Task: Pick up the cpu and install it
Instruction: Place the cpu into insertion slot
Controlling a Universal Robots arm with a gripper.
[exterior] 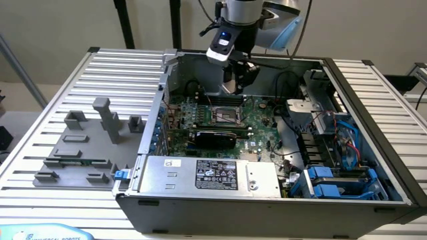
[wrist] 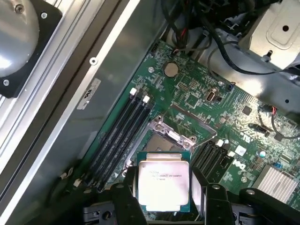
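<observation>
The cpu [wrist: 164,182], a flat square chip with a silver-white top and printed text, sits between my gripper's [wrist: 167,194] two black fingers [wrist: 123,202], which are shut on its opposite edges. It hangs just above the green motherboard [wrist: 201,101], close to the open metal-framed socket [wrist: 169,138]. In the exterior view my gripper [exterior: 235,84] reaches down inside the open computer case [exterior: 200,200], above the socket [exterior: 225,116] in the middle of the board.
Black memory slots [wrist: 119,136] flank the socket, and cables [wrist: 220,51] run over the board's far side. A power supply [exterior: 210,175] lies along the case front, blue drive bays [exterior: 333,182] at the exterior view's right. Grey fixture blocks [exterior: 107,120] and a green memory stick [exterior: 77,161] lie outside.
</observation>
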